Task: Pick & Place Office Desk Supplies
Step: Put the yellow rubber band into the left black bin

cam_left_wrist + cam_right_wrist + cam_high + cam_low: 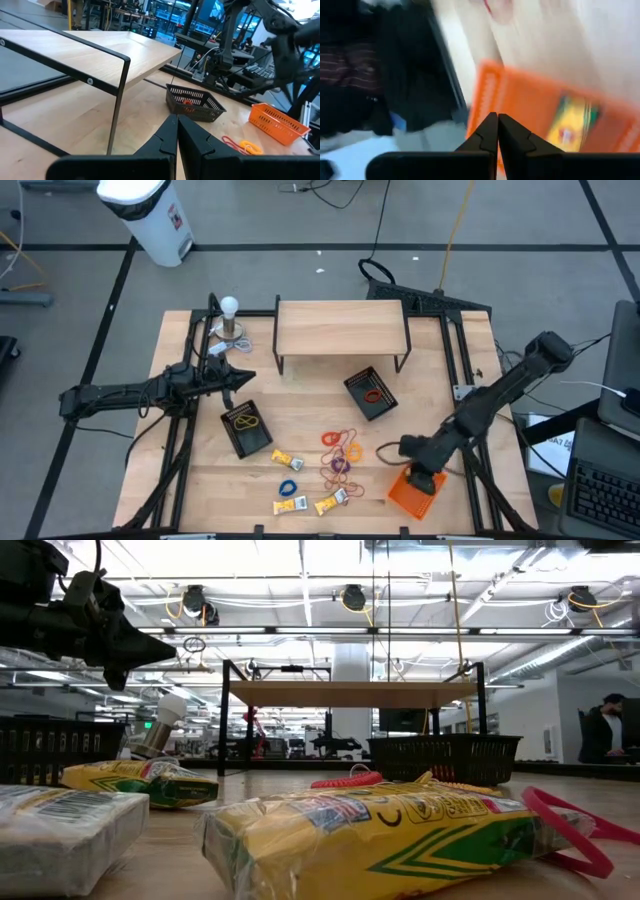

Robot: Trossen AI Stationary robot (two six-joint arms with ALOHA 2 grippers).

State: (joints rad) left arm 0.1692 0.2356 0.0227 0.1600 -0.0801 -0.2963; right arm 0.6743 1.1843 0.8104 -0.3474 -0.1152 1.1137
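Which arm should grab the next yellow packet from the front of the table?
Probably the right. Its gripper, fingers shut and empty, hangs by the orange tray, close to the front-edge packets. The left gripper, also shut, sits farther back, beyond the black tray.

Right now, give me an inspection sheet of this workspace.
Surface: light wooden table, small wooden shelf on black legs at its far side.
Job's things: loose rubber-band loops mid-table; yellow-and-white packets near the front edge; one packet in the orange rectangular tray.
Clutter: two black mesh trays; light bulb on a stand, far left.
Grippers: left gripper shut, above the table's left side; right gripper shut, over the orange tray.
Cables: several on the floor beyond the table.
Surroundings: white bin; person in the background.
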